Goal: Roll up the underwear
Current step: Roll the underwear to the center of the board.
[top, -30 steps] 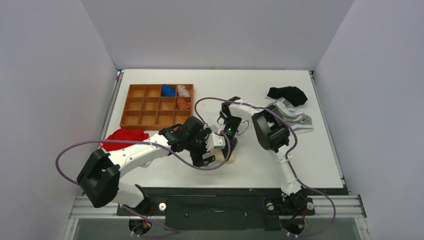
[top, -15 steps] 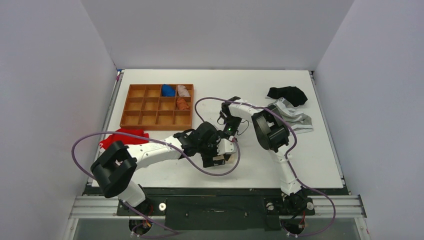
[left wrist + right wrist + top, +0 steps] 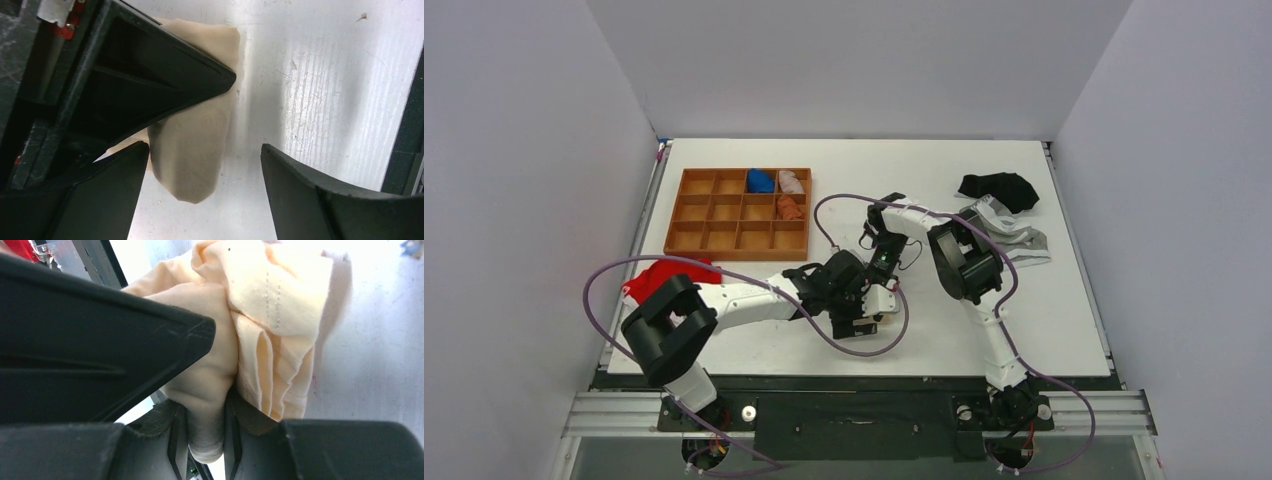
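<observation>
The underwear [image 3: 195,150] is a cream folded bundle lying on the white table, its rounded end toward the camera in the left wrist view. My left gripper [image 3: 204,147] is open and straddles that end, its left finger close beside the cloth and its right finger well off it. My right gripper [image 3: 205,432] is shut on a fold of the underwear [image 3: 272,315], with the bunched fabric spilling out above its jaws. From above, the left gripper [image 3: 861,318] and the right gripper [image 3: 879,268] meet at mid-table and hide most of the cloth.
A wooden compartment tray [image 3: 686,222] at the back left holds a blue roll [image 3: 760,181], a white roll [image 3: 792,181] and an orange one [image 3: 790,208]. A red garment [image 3: 664,272] lies by the left arm. Black [image 3: 999,187] and grey [image 3: 1016,237] garments lie at the right.
My left arm has swung its elbow rightward and brought its gripper in over the near end of the underwear. The right arm has held still, keeping its grip.
</observation>
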You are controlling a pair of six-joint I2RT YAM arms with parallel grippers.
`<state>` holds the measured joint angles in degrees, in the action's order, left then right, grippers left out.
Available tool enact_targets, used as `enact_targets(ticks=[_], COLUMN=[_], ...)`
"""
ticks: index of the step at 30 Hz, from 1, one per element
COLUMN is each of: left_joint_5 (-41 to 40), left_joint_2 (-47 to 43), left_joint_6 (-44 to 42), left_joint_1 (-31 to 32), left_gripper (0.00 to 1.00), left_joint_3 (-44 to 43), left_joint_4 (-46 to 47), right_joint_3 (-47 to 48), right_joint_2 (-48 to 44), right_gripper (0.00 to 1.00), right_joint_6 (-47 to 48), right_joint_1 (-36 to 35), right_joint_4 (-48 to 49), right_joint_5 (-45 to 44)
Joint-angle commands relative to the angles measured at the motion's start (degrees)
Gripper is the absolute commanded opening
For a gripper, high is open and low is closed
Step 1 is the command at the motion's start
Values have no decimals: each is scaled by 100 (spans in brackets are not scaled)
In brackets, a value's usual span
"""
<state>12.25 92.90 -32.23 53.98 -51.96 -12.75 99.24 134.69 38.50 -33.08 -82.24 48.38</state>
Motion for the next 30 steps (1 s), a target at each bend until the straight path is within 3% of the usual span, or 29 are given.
enact_targets(ticks=[1,4,8,13,15,16,17,19,24,30], left_joint_5=[65,140,230,373,417,431,452,514,856,1415], left_joint_2=[204,328,517,646,671,688,700,726,959,1328], left_joint_6=[-51,-36,26,112,130,145,154,185,301,479], left_joint_1=[16,16,12,9,3,0,-1,-20,-187,-503], left_gripper=[78,74,57,32,19,6,2,0,0,0], left_joint_3=[-60,-88,-168,-258,-259,-241,-234,-169,-251,-486], left_joint_4=[641,636,572,347,262,229,220,233,114,-110], right_joint_3=[22,19,24,28,21,14,0,-19,-281,-563], right_joint_2=[188,188,189,188,182,165,155,117,-329,-1026], right_gripper=[0,0,0,0,0,1,2,7,36,46], right_joint_6=[206,210,203,193,187,187,186,158,-74,-235], right_joint_1=[-49,-52,-49,-41,-47,-47,-39,-28,125,527], right_joint_4=[537,529,532,546,555,561,578,600,880,1108], right_joint_5=[-419,-405,-396,-387,-378,-388,-385,-397,-521,-732])
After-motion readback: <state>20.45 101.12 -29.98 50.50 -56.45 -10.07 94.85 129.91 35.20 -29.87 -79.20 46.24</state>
